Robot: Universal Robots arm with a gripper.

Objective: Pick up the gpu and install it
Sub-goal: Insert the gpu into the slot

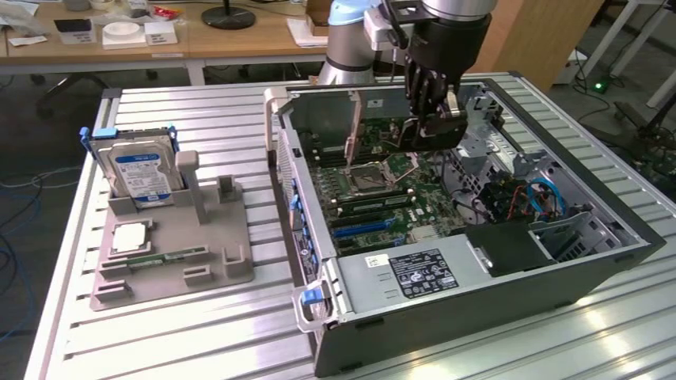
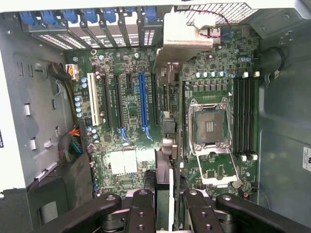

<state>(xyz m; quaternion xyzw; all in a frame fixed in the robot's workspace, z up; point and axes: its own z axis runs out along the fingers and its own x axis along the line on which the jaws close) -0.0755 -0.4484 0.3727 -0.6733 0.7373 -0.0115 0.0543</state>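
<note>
Gpu (image 1: 431, 134) is clamped edge-on between the fingers (image 2: 141, 213), above the motherboard (image 2: 126, 111) inside the open computer case (image 1: 591, 269). Beside the case on the worktop (image 1: 190, 332), a grey holder (image 1: 169, 237) carries a hard drive (image 1: 141, 174). Its blue label's writing is too small to read.

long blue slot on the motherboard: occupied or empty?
Empty: the blue slot is bare end to end; the gpu is in the gripper, edge-on.

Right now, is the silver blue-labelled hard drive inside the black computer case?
No, the hard drive stands in the grey holder outside the case.
</note>
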